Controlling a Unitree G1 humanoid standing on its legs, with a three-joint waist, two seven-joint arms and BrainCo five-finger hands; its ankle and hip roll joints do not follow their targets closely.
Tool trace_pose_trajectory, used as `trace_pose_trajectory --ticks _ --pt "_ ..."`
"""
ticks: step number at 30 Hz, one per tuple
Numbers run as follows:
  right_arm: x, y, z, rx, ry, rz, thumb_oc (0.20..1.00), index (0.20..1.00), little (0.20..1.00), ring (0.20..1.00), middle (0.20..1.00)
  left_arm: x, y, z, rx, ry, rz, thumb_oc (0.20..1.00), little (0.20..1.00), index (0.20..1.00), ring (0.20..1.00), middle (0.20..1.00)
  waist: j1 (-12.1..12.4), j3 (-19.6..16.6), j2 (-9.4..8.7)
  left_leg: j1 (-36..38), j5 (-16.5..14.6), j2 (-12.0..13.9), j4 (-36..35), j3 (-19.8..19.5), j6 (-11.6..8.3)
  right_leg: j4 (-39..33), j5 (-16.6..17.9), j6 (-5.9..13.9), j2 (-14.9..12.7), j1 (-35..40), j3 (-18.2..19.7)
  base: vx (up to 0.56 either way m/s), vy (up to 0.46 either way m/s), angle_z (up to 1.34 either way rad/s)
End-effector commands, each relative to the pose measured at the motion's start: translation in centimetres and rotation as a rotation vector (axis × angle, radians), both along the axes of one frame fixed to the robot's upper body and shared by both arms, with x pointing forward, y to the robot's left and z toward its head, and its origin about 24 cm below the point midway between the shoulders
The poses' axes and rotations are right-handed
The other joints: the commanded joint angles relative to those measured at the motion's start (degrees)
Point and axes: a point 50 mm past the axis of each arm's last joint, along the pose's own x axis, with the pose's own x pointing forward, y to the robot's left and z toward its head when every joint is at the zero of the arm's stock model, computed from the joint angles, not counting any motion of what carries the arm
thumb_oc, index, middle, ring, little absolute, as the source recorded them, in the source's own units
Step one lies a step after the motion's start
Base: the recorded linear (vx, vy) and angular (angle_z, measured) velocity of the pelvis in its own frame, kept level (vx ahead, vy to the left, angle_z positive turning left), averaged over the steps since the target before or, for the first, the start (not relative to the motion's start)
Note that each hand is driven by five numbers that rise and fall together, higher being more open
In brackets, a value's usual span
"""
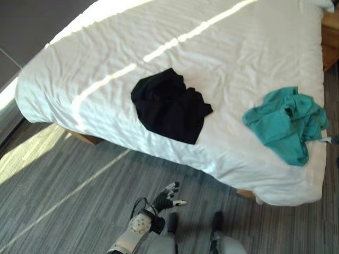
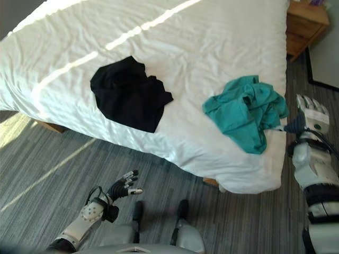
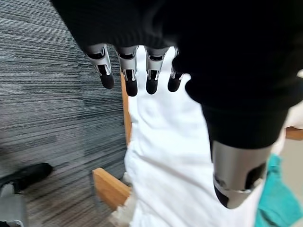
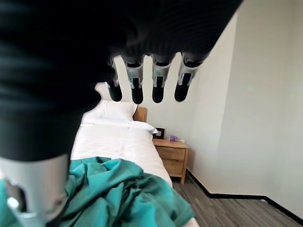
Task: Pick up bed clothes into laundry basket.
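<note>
Black cloth (image 1: 170, 106) mid-frame on bed (image 1: 106, 47), teal cloth (image 1: 286, 121) at right edge. Nightstand (image 2: 304, 24) upper right. Left hand (image 1: 167, 198) low, right hand (image 2: 311, 114) beside teal cloth; both open, empty.

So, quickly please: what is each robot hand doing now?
Left robot hand: open, holding nothing, low over the floor.
Right robot hand: open, holding nothing, beside the teal garment.

A bedroom, by every sign: a wide bed (image 1: 212, 47) under a white sheet fills the head views, with a white pillow (image 4: 111, 110) by its wooden headboard (image 4: 139, 113), a wooden nightstand (image 4: 173, 156) beside it at 3 o'clock, and grey carpet (image 1: 63, 185).
</note>
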Motion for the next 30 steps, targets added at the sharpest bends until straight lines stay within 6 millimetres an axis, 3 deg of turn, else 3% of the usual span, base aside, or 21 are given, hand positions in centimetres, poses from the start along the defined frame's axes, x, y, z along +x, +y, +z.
trace_pose_trajectory --ticks 1,3,5,6,7,10,11,12,15,16,18,19,20,21,22,23,24,26,27,29,30 --pt "0.8 0.6 9.6 -0.086 -0.238 0.021 1.0 1.0 1.0 1.0 1.0 3.9 -1.5 2.1 0.063 -0.134 0.025 1.0 1.0 1.0 1.0 1.0 3.63 5.9 -0.74 -1.5 -1.33 5.05 -0.22 2.95 -6.37 0.83 -2.8 7.78 -3.0 -0.25 -0.24 -0.16 0.017 -0.14" --pt "1.8 1.8 10.2 -0.09 -0.229 0.054 1.0 1.0 1.0 1.0 1.0 4.3 -1.3 0.9 0.075 -0.063 0.109 1.0 1.0 1.0 1.0 1.0 3.32 7.55 -0.37 -4.18 -0.08 5.38 -0.22 2.58 -7.18 0.83 -2.36 7.73 -2.88 -2.49 -0.23 -0.15 -0.007 0.02" --pt "3.0 2.6 8.5 -0.002 -0.188 0.078 1.0 1.0 1.0 1.0 1.0 3.2 -0.2 -1.7 0.06 0.104 0.254 1.0 1.0 1.0 1.0 1.0 3.11 8.69 -0.09 -6.29 0.6 6.04 -0.22 2.68 -7.94 0.83 -2.16 7.74 -2.56 -4.2 -0.58 -0.11 -0.035 0.1" --pt "3.7 3.6 7.9 0.059 -0.181 0.115 0.73 0.73 0.73 0.73 0.73 2.7 0.6 -2.5 0.059 0.164 0.325 1.0 1.0 1.0 1.0 1.0 2.64 8.76 -0.22 -7.25 1.04 6.08 -0.22 2.47 -8.07 0.83 -1.95 7.67 -2.52 -5.06 -0.48 -0.06 -0.045 0.06" --pt "4.5 5.1 7.2 0.094 -0.141 0.176 0.2 0.2 0.2 0.2 0.2 2.1 2.3 -3.2 0.054 0.236 0.417 1.0 1.0 1.0 1.0 1.0 2.28 8.67 -0.47 -7.68 1.23 6.23 -0.22 2.45 -8.23 0.83 -1.85 7.59 -2.3 -5.58 -0.15 -0.02 -0.056 0.03" --pt "5.0 6.5 3.5 0.202 -0.049 0.254 0.2 0.2 0.2 0.2 0.2 1.4 9.9 -2.1 0.116 0.24 0.696 1.0 1.0 1.0 1.0 1.0 1.89 7.68 -0.37 -6.95 0.84 6.56 -0.22 2.37 -8.42 0.83 -2.36 7.23 -1.65 -4.97 0.08 0.06 -0.052 0.03" --pt "5.0 7.4 3.2 0.231 -0.065 0.308 0.2 0.2 0.2 0.2 0.2 1.8 12.5 -0.7 0.15 0.172 0.77 1.0 1.0 1.0 1.0 1.0 1.7 7.33 -0.35 -6.57 0.98 6.53 -0.22 2.35 -8.33 0.83 -2.32 7.19 -1.71 -4.72 0.21 0.1 -0.004 0.02" --pt "4.2 9.5 2.1 0.315 -0.121 0.459 0.2 0.2 0.2 0.2 0.2 3.5 18.8 5.2 0.263 -0.06 0.919 1.0 1.0 1.0 1.0 1.0 1.06 6.61 0.3 -4.92 0.32 6.61 -0.22 2.58 -8.09 0.83 -2.67 7.1 -1.51 -3.51 0.57 0.11 0.01 0.01" --pt "1.2 8.5 -0.4 0.384 -0.151 0.524 0.2 0.2 0.2 0.2 0.2 4.9 24.5 15.5 0.453 -0.451 1.011 1.0 1.0 1.0 1.0 1.0 -0.12 5.14 1.36 -1.89 -1.16 6.8 -0.22 2.91 -7.59 0.83 -3.66 7.14 -1.42 -1.08 0.52 0.09 0.007 0.02" --pt "1.0 8.4 -0.5 0.387 -0.151 0.521 0.2 0.2 0.2 0.2 0.2 4.9 24.4 15.6 0.457 -0.453 1.008 1.0 1.0 1.0 1.0 1.0 0.02 5.18 1.15 -2.02 -0.78 6.66 -0.22 2.85 -7.54 0.83 -3.38 7.11 -1.56 -1.17 0.49 0.05 0.013 0.07" --pt "-0.9 7.1 -3.2 0.456 -0.123 0.499 0.2 0.2 0.2 0.2 0.2 5.8 24.3 20.4 0.548 -0.662 0.943 1.0 1.0 1.0 1.0 1.0 -0.56 4.46 1.45 -0.48 -1.38 6.51 -0.22 3.05 -7.23 0.83 -3.84 7.19 -1.74 0.22 0.51 0.06 0.036 0.04" --pt "-1.7 6.4 -4.9 0.502 -0.079 0.472 0.2 0.2 0.2 0.2 0.2 6.5 23.7 22.6 0.605 -0.737 0.882 1.0 1.0 1.0 1.0 1.0 -0.81 4.17 1.63 0.14 -1.59 6.48 -0.22 3.18 -7.08 0.83 -3.95 7.22 -1.84 0.83 0.45 0.08 0.076 0.02" --pt "-3.0 6.0 -8.9 0.59 0.022 0.417 0.2 0.2 0.2 0.2 0.2 7.5 22.3 25.2 0.681 -0.844 0.803 1.0 1.0 1.0 1.0 1.0 -1.47 3.72 1.77 1.09 -2.02 6.24 -0.22 3.61 -6.81 0.83 -4.1 7.29 -2.01 1.51 0.69 0.07 0.069 -0.01" --pt "-4.2 5.9 -11.8 0.618 0.124 0.381 0.2 0.2 0.2 0.2 0.2 8.0 21.7 26.0 0.708 -0.871 0.781 1.0 1.0 1.0 1.0 1.0 -1.96 3.54 1.7 1.4 -2.24 6.21 -0.22 3.83 -6.71 0.83 -4.18 7.34 -2.1 1.77 0.77 0.04 0.052 -0.08" --pt "-4.4 5.8 -11.9 0.621 0.125 0.377 0.2 0.2 0.2 0.2 0.2 8.1 21.5 26.0 0.712 -0.872 0.775 1.0 1.0 1.0 1.0 1.0 -1.67 3.47 1.57 1.51 -2.3 6.19 -0.22 3.83 -6.7 0.83 -4.25 7.37 -2.12 1.87 0.76 0.04 0.024 -0.13" --pt "-7.6 6.0 -18.2 0.675 0.356 0.277 0.2 0.2 0.2 0.2 0.2 9.7 19.4 27.7 0.721 -0.945 0.74 1.0 1.0 1.0 1.0 1.0 -3.17 3.33 1.38 2.23 -2.85 6.23 -0.22 4.32 -6.61 0.83 -4.37 7.45 -2.18 2.36 0.82 0.03 0.018 -0.17" --pt "-7.7 6.0 -18.3 0.678 0.355 0.275 0.2 0.2 0.2 0.2 0.2 9.8 19.2 27.8 0.724 -0.946 0.735 1.0 1.0 1.0 1.0 1.0 -2.97 3.25 1.25 2.21 -2.85 6.19 -0.22 4.28 -6.6 0.83 -4.39 7.47 -2.22 2.35 0.79 0.03 0.019 -0.13" --pt "-10.4 6.9 -23.0 0.729 0.519 0.188 0.2 0.2 0.2 0.2 0.2 11.3 16.8 28.0 0.755 -0.981 0.696 1.0 1.0 1.0 1.0 1.0 -3.82 3.18 0.85 2.35 -3.14 6.05 -0.22 4.51 -6.38 0.83 -4.37 7.49 -2.23 2.25 1.03 0.02 0.009 -0.09" --pt "-10.4 6.9 -23.0 0.73 0.518 0.188 0.2 0.2 0.2 0.2 0.2 11.3 16.8 28.0 0.755 -0.981 0.695 1.0 1.0 1.0 1.0 1.0 -3.76 3.19 0.8 2.35 -3.14 6.04 -0.22 4.53 -6.38 0.83 -4.37 7.49 -2.24 2.25 1.05 0.0 0.026 -0.07" --pt "-13.0 8.9 -26.9 0.81 0.672 0.134 0.2 0.2 0.2 0.2 0.2 13.6 14.1 28.6 0.849 -0.975 0.633 1.0 1.0 1.0 1.0 1.0 -6.05 4.19 0.16 1.99 -3.07 5.99 -0.22 5.42 -6.18 0.83 -3.46 7.62 -2.19 1.01 2.13 -0.05 0.046 -0.15" --pt "-13.2 9.6 -27.4 0.833 0.689 0.144 0.2 0.2 0.2 0.2 0.2 14.2 13.4 28.6 0.863 -0.962 0.621 1.0 1.0 1.0 1.0 1.0 -6.49 4.46 -0.04 1.92 -3.08 5.9 -0.22 5.67 -6.1 0.83 -3.26 7.64 -2.16 0.59 2.42 -0.06 0.04 -0.24"
